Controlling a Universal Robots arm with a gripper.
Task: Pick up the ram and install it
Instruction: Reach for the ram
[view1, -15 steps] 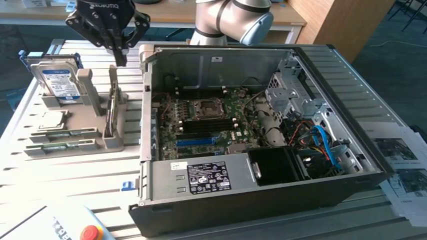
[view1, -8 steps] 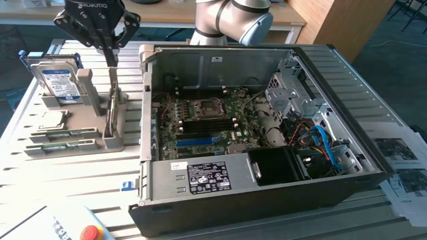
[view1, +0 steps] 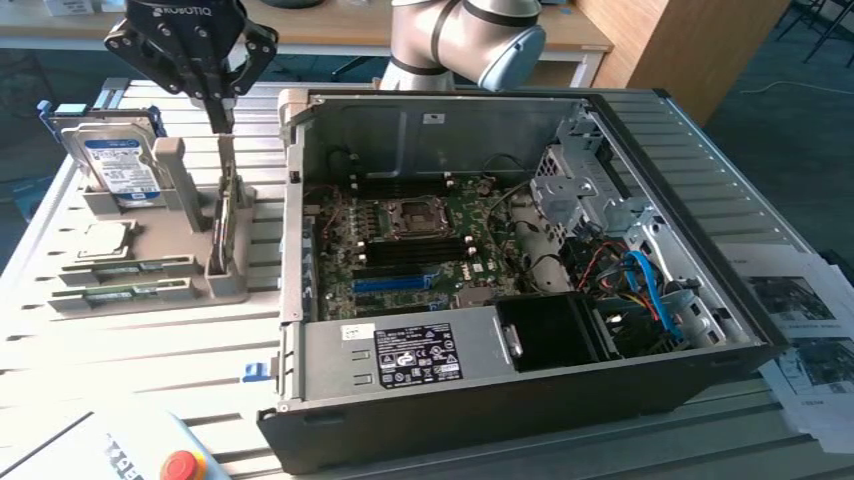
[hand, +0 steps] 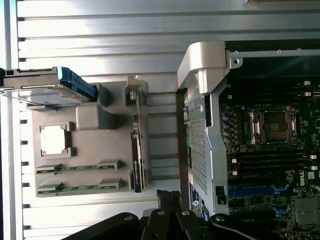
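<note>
Two ram sticks, thin and green, lie side by side in slots at the front of a grey holder (view1: 174, 250): one ram (view1: 123, 268) (hand: 77, 167) behind, the other ram (view1: 114, 295) (hand: 77, 188) in front. My black gripper (view1: 222, 118) (hand: 168, 196) hangs above the holder's right side, shut, with nothing between its fingers. It is well above and apart from both sticks. Just below its tips a thin dark board (view1: 228, 215) (hand: 136, 150) stands upright on edge in the holder.
A silver hard drive (view1: 118, 165) (hand: 47, 87) and a square processor chip (view1: 107, 240) (hand: 53, 139) also sit in the holder. The open computer case (view1: 441, 395) lies to the exterior view's right, its motherboard (view1: 414, 240) (hand: 270, 160) exposed. A red button (view1: 183, 465) is at the front.
</note>
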